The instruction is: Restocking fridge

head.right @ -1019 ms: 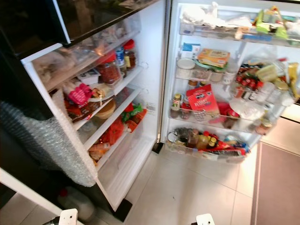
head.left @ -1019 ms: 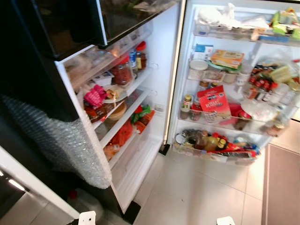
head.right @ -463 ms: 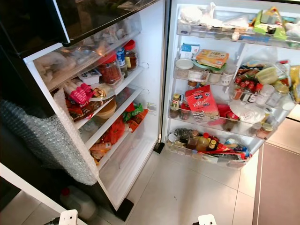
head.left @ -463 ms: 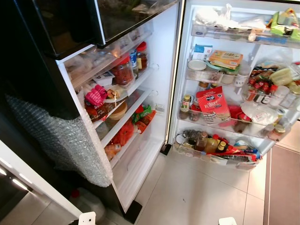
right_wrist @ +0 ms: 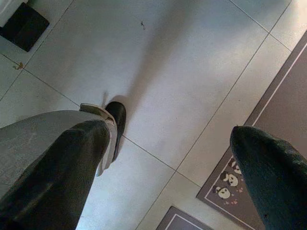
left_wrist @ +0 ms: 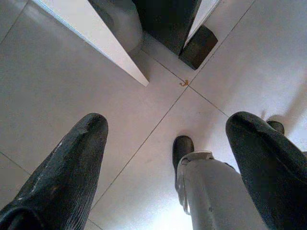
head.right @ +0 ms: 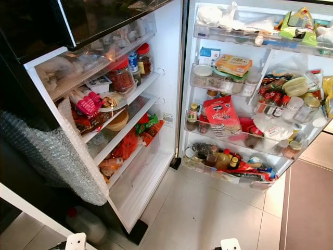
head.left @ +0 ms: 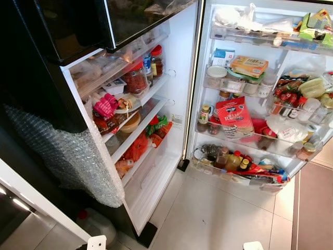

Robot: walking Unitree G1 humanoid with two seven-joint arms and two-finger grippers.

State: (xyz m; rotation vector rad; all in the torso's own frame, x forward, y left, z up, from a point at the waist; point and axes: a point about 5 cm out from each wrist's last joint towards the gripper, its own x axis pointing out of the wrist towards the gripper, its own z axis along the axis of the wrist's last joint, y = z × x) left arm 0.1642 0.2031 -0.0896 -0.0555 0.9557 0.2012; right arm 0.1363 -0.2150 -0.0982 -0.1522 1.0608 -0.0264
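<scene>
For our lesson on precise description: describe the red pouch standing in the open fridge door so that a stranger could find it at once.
Start at the open fridge door on the right, with its clear shelf bins. On the third shelf down stands the red pouch, leaning slightly. It is the flat red packet with a white-lettered label, larger than the small jars and bottles beside it.

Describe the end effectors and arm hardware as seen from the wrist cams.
Each end effector has two long black fingers, thick, tapering to rounded tips, with a finely ribbed matte surface: left end effector, right end effector. No cables or markings visible on them. A silver-grey limb ending in a black foot stands between the left fingers.
</scene>
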